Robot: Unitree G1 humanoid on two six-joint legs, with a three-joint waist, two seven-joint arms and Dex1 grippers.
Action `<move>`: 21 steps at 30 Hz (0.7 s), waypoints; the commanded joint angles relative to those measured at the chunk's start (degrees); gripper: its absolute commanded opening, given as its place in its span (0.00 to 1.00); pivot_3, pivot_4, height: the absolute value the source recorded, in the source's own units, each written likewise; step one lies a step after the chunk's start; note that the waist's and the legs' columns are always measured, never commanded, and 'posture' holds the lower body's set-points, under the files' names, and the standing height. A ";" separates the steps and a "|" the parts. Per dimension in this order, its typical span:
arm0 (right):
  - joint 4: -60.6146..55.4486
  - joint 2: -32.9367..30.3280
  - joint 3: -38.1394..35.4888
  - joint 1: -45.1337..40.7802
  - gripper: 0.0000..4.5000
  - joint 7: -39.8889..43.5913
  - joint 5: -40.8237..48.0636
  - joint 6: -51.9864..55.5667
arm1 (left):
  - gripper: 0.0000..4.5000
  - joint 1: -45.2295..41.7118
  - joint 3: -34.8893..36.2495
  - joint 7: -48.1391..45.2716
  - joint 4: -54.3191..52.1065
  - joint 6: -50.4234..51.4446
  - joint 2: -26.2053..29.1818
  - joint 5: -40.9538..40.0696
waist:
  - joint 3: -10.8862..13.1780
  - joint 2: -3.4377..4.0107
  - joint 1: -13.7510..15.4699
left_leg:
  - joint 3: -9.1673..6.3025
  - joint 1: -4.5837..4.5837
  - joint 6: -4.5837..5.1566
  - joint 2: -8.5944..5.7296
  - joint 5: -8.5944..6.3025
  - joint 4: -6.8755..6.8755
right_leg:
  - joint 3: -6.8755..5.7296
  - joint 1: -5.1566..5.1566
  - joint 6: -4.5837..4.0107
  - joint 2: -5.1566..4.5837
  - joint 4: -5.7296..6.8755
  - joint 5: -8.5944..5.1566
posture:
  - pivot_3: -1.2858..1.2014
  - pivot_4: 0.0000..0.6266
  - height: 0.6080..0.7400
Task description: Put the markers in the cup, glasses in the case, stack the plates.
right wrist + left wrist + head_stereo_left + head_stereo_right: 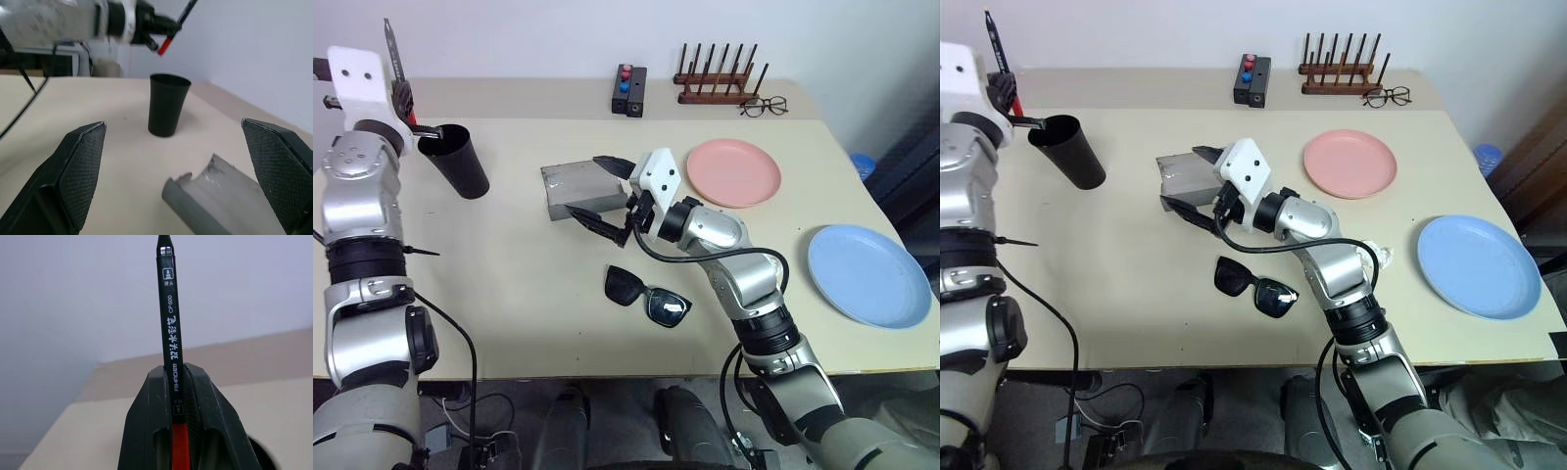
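Note:
My left gripper (403, 98) is shut on a thin black marker (168, 308) with a red end, held upright at the far left of the table. It hangs above and to the left of the rim of the black cup (458, 162). My right gripper (604, 193) stands open at mid-table, one finger on each side of the right end of the grey case (570, 186). Black sunglasses (646, 294) lie folded on the table in front of the case. The pink plate (734, 172) lies right of the case and the blue plate (868, 274) sits near the right edge, apart from it.
A small black box (628, 90) with red and blue buttons, a wooden peg rack (720, 83) and clear eyeglasses (764, 106) stand along the back edge. A wall rises behind the table.

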 commanded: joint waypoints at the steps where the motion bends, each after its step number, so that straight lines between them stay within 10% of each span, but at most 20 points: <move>1: -1.04 0.66 -0.81 -1.19 1.00 -0.09 0.59 -1.46 | 0.01 -2.51 -0.67 4.47 5.40 -6.95 0.09 2.72 | 0.00 0.00 0.11 | 0.00 0.00 0.00 0.00 0.00 0.00 | 0.00 0.00 0.00 0.00 0.00 0.00 | 0.52 0.24 0.99; 21: -3.08 1.21 -2.20 -0.54 1.00 -0.43 3.71 -0.25 | 0.01 -2.64 0.71 4.32 14.12 -14.68 -3.54 -1.15 | 0.00 0.00 0.11 | 0.00 0.00 -0.04 0.00 0.02 -0.03 | -0.01 0.00 0.00 0.01 0.01 0.00 | 0.52 0.24 0.99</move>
